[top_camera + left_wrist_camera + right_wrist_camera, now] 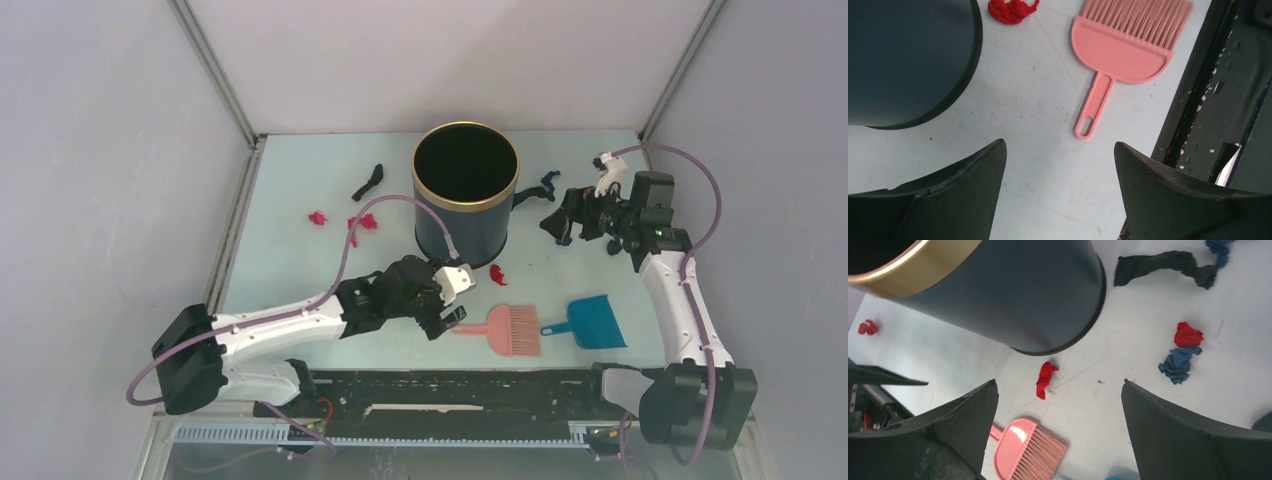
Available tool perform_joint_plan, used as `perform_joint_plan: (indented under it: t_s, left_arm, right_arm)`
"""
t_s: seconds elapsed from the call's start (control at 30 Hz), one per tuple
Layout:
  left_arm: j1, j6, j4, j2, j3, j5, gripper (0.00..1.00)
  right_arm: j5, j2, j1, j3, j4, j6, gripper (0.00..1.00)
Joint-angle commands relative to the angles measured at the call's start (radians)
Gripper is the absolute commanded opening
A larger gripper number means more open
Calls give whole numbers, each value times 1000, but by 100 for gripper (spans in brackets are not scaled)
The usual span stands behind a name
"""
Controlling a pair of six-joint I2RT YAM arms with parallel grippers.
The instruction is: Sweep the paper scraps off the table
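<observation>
While both arms reach out over the bench (290, 270), neither tool grips anything. The left tool (1059, 150) is spread wide with its jaws empty. It hangs above bare bench surface, near the looped end of the pink hand brush (1120, 47) and not touching it. The brush lies flat near the front edge of the bench, with its bristles pointing away from the left tool. The blue dustpan (598, 320) lies just to the right of the brush, handle toward the bristles; contact between the two cannot be determined. The black rail strip (1208, 100) runs along the front edge of the bench.

The right tool (1059, 385) is also spread wide and empty. It is positioned above the far right part of the bench, beside the dark blue bin (465, 195). The bin stands upright with its gold rim uppermost.

The paper scraps (1188, 334) lie scattered on the bench around the bin:
- One red scrap (498, 273) lies just in front of the bin base, between the bin and the brush.
- Two magenta scraps (318, 217) lie to the left of the bin.
- One black scrap (368, 182) lies farther back on the left.
- To the right of the bin, a long black strip (1158, 262) runs to a blue piece.
- Nearer the right tool, a red piece touches a dark blue scrap (1178, 362).
</observation>
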Motion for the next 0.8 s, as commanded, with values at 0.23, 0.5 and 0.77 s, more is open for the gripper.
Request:
perform_joint_plan:
  t_s: [0.23,0.5,0.77]
  left_arm:
    - [-13,53,-27,61,61,-170,85]
    - [125,-157,-101,83,167,70,83]
    - [253,-381,-61,124,199,168,77]
  right_arm:
    - [-191,129,111,23,-245,-483,100]
    - [-71,106,320,-56,-353,-777,67]
    - [99,57,402,-182,-235,-849,66]
